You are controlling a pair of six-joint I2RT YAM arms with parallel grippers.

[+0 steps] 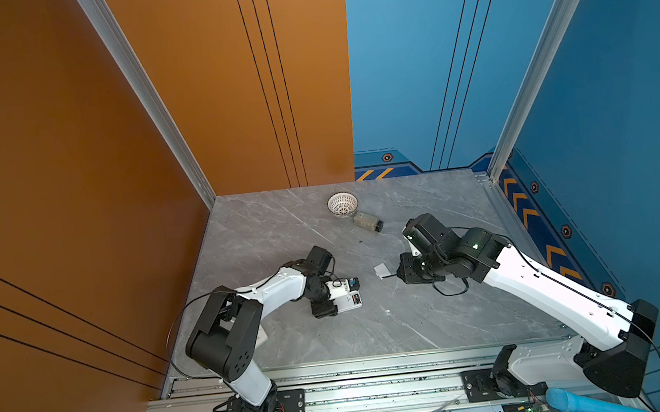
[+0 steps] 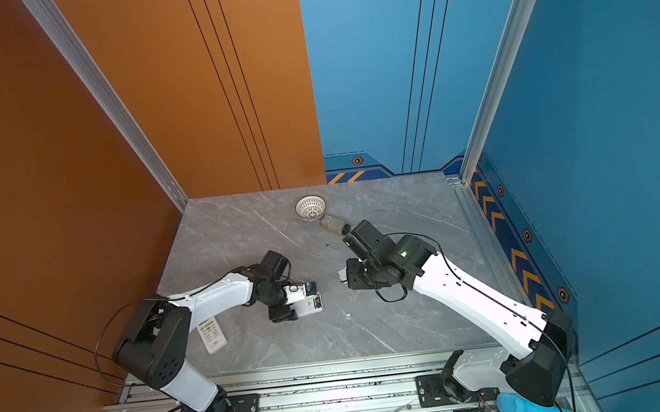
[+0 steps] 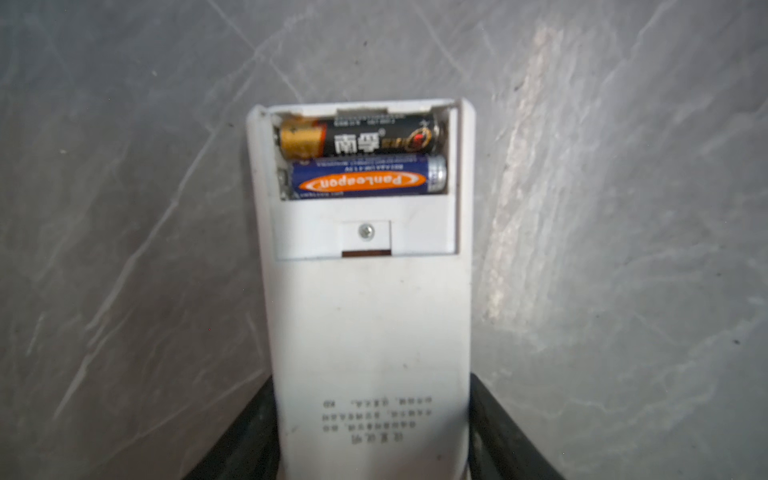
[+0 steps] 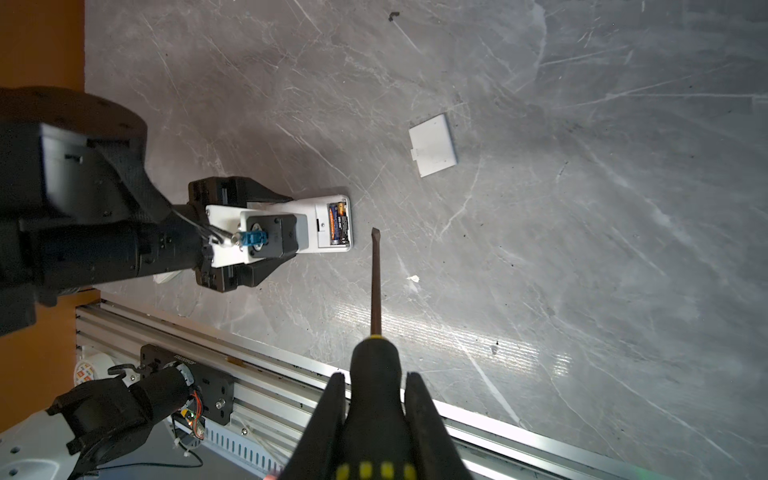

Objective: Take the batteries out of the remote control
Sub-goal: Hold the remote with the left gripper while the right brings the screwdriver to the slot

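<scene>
A white remote control (image 3: 365, 311) lies back-up on the grey table, and both top views show it (image 1: 349, 301) (image 2: 309, 304). Its compartment is uncovered and holds two batteries side by side: a black-and-gold one (image 3: 361, 135) and a blue one with an orange oval (image 3: 365, 178). My left gripper (image 3: 372, 415) is shut on the remote's lower body, a finger pressed against each long side. My right gripper (image 4: 376, 378) is shut on the black handle of a screwdriver (image 4: 376, 282). The screwdriver's tip hovers just beside the remote's battery end (image 4: 338, 222).
The loose white battery cover (image 4: 432, 145) lies on the table near the right gripper (image 1: 400, 275). At the back stand a white mesh basket (image 1: 343, 204) and a small bottle (image 1: 367, 221) on its side. A second remote (image 2: 212, 334) lies under the left arm.
</scene>
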